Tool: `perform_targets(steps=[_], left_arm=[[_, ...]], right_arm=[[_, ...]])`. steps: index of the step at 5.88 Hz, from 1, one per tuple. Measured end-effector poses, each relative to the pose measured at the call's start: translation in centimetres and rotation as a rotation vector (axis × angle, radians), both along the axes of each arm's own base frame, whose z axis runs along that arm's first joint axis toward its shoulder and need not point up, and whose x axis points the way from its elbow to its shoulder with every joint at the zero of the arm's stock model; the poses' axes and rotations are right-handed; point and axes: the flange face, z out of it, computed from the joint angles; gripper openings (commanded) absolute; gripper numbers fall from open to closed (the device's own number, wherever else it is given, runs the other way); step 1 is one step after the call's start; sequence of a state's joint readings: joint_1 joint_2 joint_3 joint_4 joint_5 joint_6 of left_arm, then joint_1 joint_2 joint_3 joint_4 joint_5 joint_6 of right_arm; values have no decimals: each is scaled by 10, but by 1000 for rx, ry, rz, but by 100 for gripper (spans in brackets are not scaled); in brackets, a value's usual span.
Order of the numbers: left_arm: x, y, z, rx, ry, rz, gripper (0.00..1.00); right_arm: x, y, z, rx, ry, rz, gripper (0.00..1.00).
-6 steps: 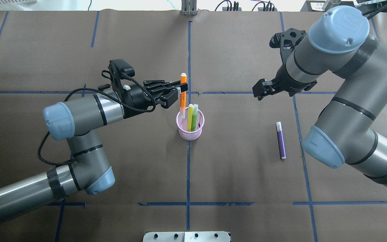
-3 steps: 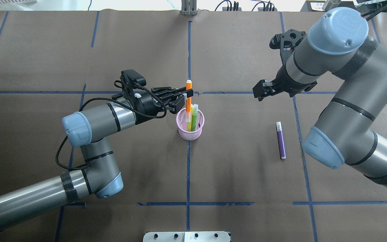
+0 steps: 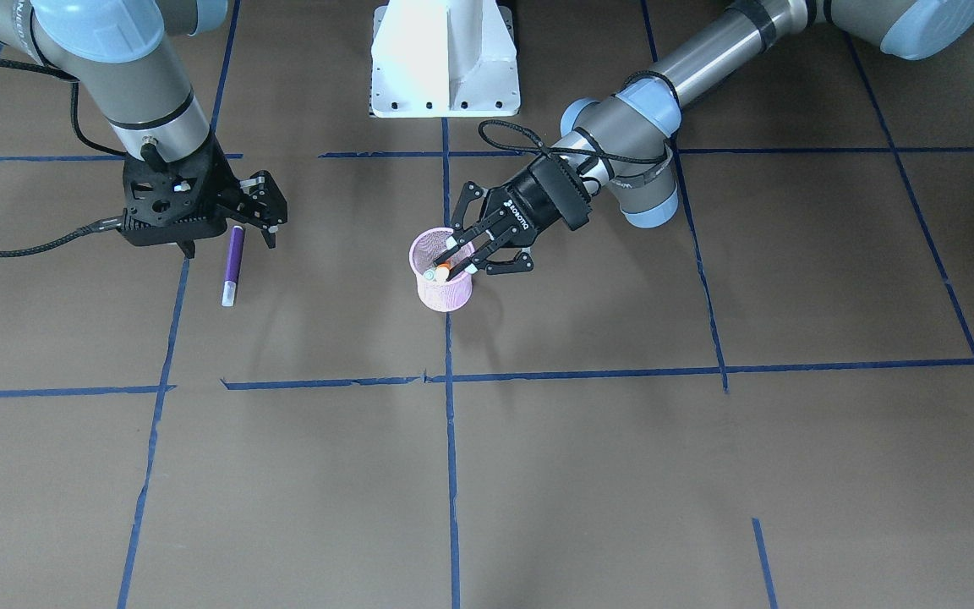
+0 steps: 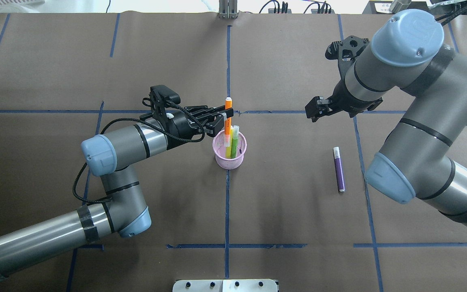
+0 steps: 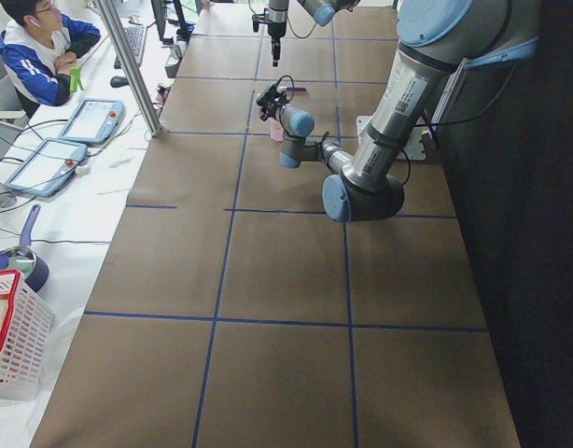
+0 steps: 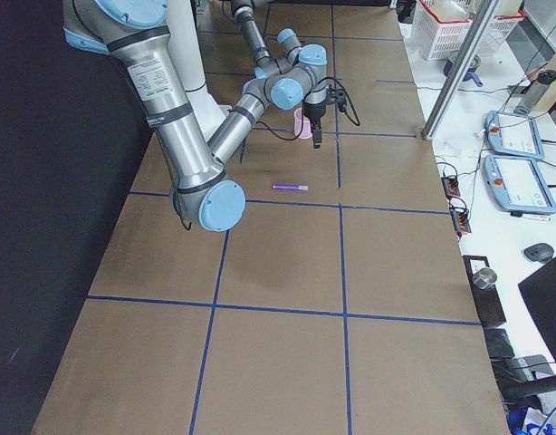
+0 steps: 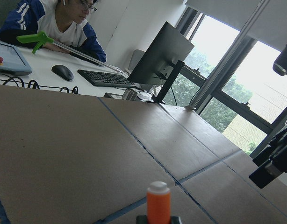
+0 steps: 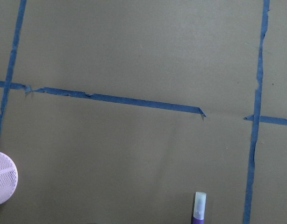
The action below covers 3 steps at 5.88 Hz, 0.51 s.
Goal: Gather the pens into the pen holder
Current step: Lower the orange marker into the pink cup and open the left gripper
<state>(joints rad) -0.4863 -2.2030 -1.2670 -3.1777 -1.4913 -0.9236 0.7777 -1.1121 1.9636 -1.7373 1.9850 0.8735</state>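
Left tool (image 4: 222,117) pinched orange pen (image 4: 228,106), upright, lower end inside pink pen holder (image 4: 227,162) beside green pen (image 4: 235,141). Right tool (image 4: 313,112) spread, empty, above desk (image 4: 282,211). Purple pen (image 4: 339,170) lay flat on desk, well apart from holder.

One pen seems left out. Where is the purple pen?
In the overhead view the purple pen lies flat on the right half of the table, apart from the pink pen holder, near the right gripper.
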Motion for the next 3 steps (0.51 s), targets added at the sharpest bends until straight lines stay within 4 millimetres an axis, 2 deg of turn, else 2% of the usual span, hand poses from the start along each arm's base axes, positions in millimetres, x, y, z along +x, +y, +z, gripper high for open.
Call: perform_targets(steps=[1, 2, 3], left_arm=[[3, -1, 4, -5, -9, 1, 16], [5, -1, 6, -6, -13, 3, 49], [5, -1, 5, -4, -13, 7, 74]], right_arm=[[0, 0, 0, -1, 0, 0, 100], [0, 0, 0, 0, 0, 1, 100], [0, 0, 0, -1, 1, 1, 100]])
